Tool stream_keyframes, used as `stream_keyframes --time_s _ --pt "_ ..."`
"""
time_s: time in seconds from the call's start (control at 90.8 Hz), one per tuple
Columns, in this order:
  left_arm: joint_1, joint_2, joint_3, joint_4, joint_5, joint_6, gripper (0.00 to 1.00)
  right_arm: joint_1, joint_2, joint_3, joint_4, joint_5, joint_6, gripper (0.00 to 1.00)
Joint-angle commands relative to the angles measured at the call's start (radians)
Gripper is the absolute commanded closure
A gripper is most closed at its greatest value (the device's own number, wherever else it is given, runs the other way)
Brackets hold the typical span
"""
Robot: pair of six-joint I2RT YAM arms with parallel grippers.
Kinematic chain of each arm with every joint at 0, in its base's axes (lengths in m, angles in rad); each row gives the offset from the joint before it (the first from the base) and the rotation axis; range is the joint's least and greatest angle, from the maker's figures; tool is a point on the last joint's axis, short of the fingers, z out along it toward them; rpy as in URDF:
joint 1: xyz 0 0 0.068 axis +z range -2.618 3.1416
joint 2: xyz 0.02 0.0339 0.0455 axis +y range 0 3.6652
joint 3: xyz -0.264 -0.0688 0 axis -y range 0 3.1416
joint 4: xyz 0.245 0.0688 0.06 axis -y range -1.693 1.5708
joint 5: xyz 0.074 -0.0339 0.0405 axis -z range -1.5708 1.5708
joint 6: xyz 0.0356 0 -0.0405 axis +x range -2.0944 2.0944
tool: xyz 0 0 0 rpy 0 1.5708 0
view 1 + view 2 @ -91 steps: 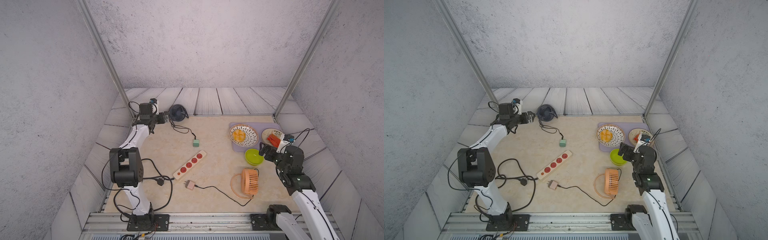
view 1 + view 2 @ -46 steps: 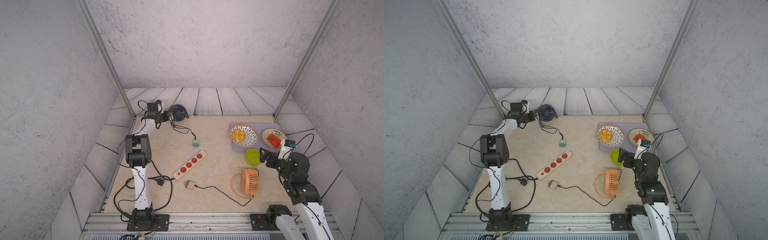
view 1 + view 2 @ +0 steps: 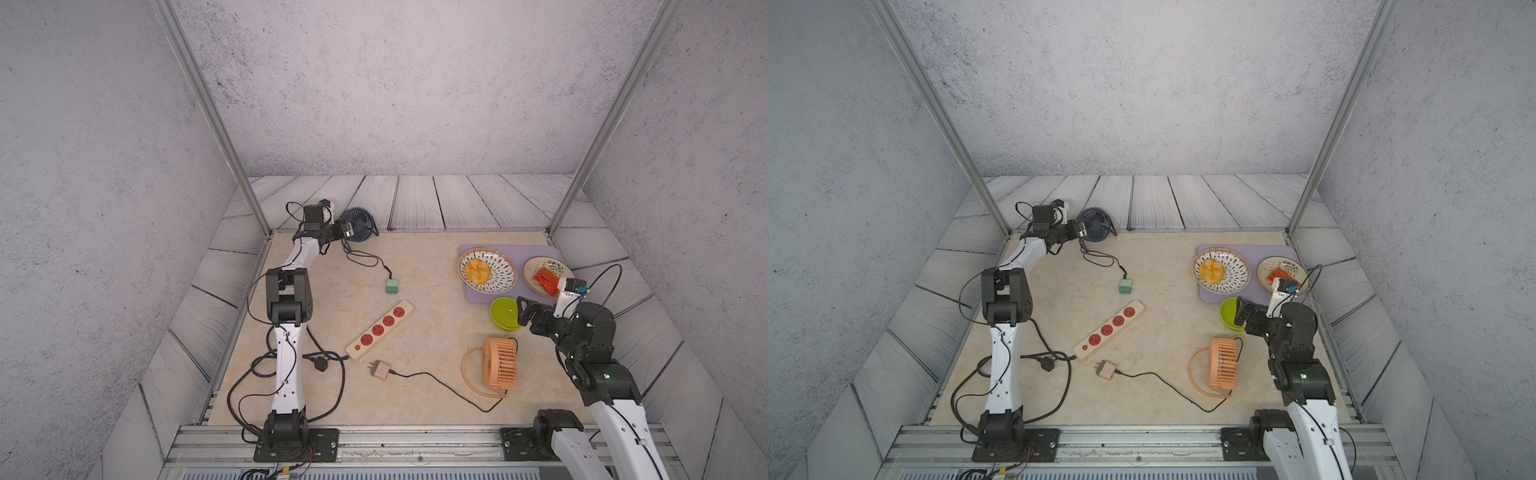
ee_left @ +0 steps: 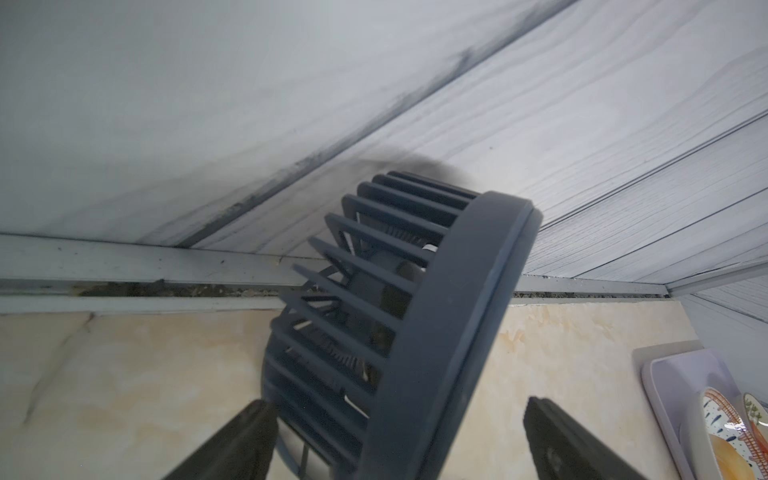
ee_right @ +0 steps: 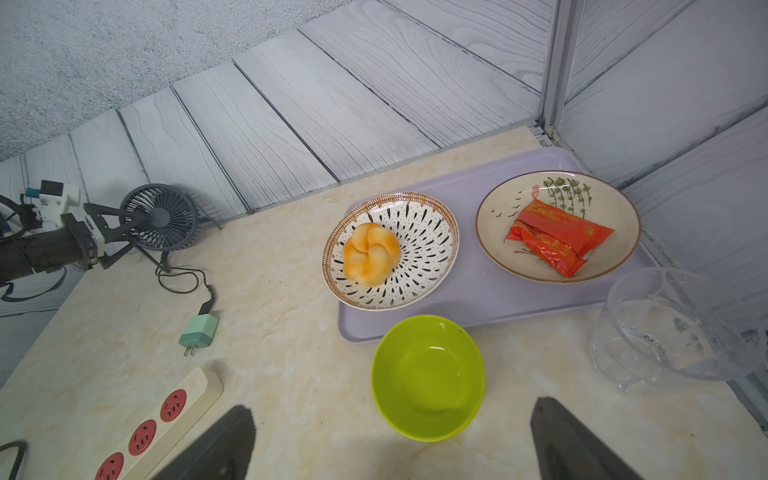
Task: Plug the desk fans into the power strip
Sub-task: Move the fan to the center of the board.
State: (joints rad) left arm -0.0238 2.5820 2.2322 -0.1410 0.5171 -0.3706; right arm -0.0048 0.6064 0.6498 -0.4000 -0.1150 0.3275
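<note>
Your left arm has been swinging in to the dark fan (image 4: pixel 436 332) at the surface's (image 3: pixel 432 332) back corner; its fingers (image 4: pixel 245 440) are standing wide, straddling the rim, gripping nothing; the right fingers (image 5: pixel 224 444) are gaping empty above the bowl (image 5: pixel 428 376). The fan is looking light, with a flimsy grille; the green plug (image 3: pixel 391 286), lying near the strip (image 3: pixel 380 329), is offering a small, rigid hold on a limp cord.

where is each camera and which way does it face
Top views: high above the front rail, looking down at the table; left arm, right arm show.
Left wrist: on the left arm, facing the dark fan; open jaws frame it.
Right wrist: on the right arm, facing the green bowl and tray; open jaws show.
Shared: power strip, in right wrist and top views.
</note>
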Motion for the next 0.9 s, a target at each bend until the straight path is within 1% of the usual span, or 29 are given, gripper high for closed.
stream_keyframes --time_s 0.0,0.11,0.209,0.352,0.407,0.506,0.572,0.682,0.892 --pt "-0.008 0.027 0.032 0.014 -0.005 -0.015 0.01 0.001 0.007 0.006 0.006 -0.013 -0.017 0.01" --pt "-0.016 0.060 0.060 0.022 0.004 -0.022 0.01 0.000 0.010 0.007 0.017 -0.020 -0.016 0.01" --pt "-0.031 0.065 0.065 0.010 0.008 0.008 0.07 0.000 0.014 0.015 0.009 -0.023 -0.022 0.01" --pt "-0.037 0.069 0.059 0.012 0.053 -0.007 0.23 0.001 0.013 0.024 0.001 -0.018 -0.030 0.01" --pt "-0.040 0.058 0.041 0.015 0.055 0.006 0.30 0.001 0.008 0.019 0.007 -0.020 -0.031 0.01" --pt "-0.044 0.043 0.029 0.015 0.067 0.009 0.37 0.001 0.013 0.020 0.004 -0.022 -0.030 0.01" --pt "-0.045 0.043 0.026 0.017 0.070 -0.002 0.46 0.000 0.015 0.019 0.012 -0.028 -0.028 0.01" --pt "-0.053 0.021 -0.003 0.020 0.066 0.008 0.52 0.001 0.014 0.018 0.012 -0.029 -0.027 0.01" --pt "-0.064 0.002 -0.035 0.026 0.129 -0.009 0.61 0.001 0.004 0.015 0.010 -0.032 -0.023 0.01"
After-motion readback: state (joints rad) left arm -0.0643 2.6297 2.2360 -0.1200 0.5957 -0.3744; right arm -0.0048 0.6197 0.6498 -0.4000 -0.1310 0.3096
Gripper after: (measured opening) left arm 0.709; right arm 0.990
